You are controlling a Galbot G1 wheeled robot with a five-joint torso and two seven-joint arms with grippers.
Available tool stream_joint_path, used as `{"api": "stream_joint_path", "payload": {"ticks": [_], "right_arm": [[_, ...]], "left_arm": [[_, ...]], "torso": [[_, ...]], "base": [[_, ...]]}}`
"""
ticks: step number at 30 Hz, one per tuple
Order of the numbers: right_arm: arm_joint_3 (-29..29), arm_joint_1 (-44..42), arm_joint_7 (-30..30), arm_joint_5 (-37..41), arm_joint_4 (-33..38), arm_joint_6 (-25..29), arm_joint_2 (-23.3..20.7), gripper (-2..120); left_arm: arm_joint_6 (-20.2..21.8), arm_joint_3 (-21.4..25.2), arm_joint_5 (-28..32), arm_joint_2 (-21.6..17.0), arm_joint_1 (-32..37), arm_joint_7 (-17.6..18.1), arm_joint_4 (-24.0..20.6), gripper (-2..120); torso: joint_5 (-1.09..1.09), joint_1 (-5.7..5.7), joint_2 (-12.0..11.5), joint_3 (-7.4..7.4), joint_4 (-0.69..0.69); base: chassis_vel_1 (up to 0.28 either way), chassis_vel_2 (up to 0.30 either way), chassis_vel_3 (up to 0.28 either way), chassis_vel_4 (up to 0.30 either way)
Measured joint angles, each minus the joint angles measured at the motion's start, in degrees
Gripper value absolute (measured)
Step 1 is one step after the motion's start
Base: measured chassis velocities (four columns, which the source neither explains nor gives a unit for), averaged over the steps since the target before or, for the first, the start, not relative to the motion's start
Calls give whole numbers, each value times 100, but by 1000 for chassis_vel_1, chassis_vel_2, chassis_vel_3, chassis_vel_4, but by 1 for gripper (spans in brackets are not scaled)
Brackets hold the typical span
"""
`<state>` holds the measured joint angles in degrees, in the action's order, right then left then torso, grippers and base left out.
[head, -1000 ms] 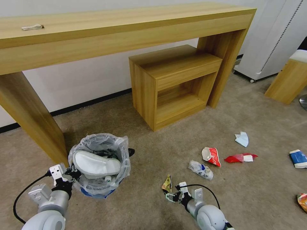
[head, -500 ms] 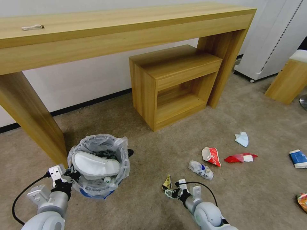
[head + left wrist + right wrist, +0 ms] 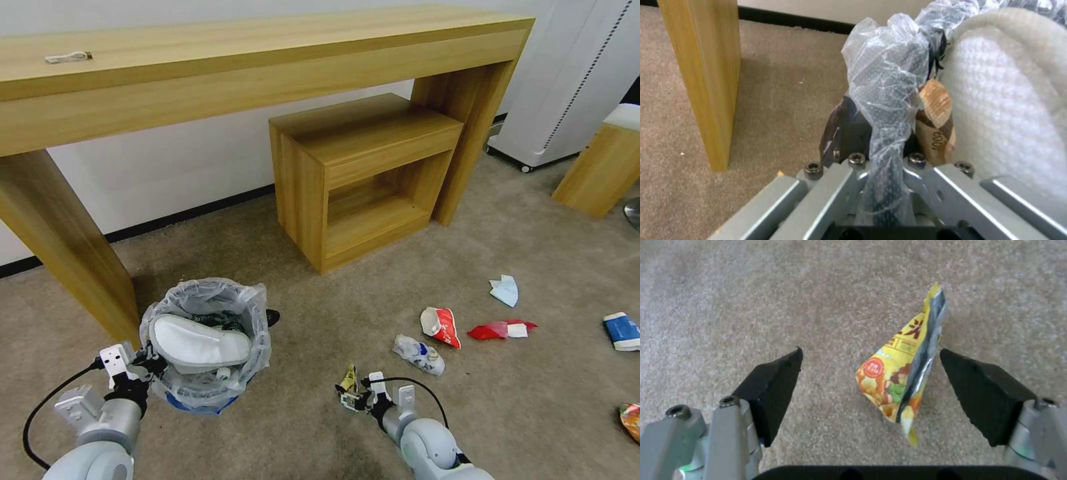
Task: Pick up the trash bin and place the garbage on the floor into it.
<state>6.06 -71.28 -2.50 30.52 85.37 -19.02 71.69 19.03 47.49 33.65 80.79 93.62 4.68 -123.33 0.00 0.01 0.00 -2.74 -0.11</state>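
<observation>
**With the bin held, a wrapper sits between spread fingers**

While the left gripper pinches the trash bin rim (bag-lined, slipper inside), the right gripper hangs spread around a yellow snack wrapper on the carpet.

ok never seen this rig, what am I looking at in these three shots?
A two-armed wheeled robot picking litter off a carpet. The wide shot comes from its head camera; the other two come from cameras on its wrists. The left gripper is clamped on the rim and plastic liner of the trash bin, which already holds a white slipper. The right gripper is open around a yellow snack wrapper on the floor, not yet pinching it. More litter lies to the right: a crushed bottle and a red wrapper.
</observation>
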Motion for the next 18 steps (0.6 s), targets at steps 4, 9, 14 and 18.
{"api": "stream_joint_path", "payload": {"ticks": [4,9,14,18], "right_arm": [[-22,-20,-56,-4,0,-2,1,79],[-61,-54,-132,-14,2,35,-5,79],[-100,-63,-192,24,0,99,4,79],[-107,-57,-193,25,-18,101,7,79]], "left_arm": [[0,0,-2,8,13,1,-22,0],[0,-1,-3,12,22,2,-55,0],[0,0,-13,27,42,3,-61,0],[-1,0,-18,32,58,3,-75,0]], "torso": [[0,0,0,0,0],[0,0,0,0,0],[0,0,0,0,0],[0,0,0,0,0]], "base": [[0,0,0,0],[0,0,0,0],[0,0,0,0],[0,0,0,0]]}}
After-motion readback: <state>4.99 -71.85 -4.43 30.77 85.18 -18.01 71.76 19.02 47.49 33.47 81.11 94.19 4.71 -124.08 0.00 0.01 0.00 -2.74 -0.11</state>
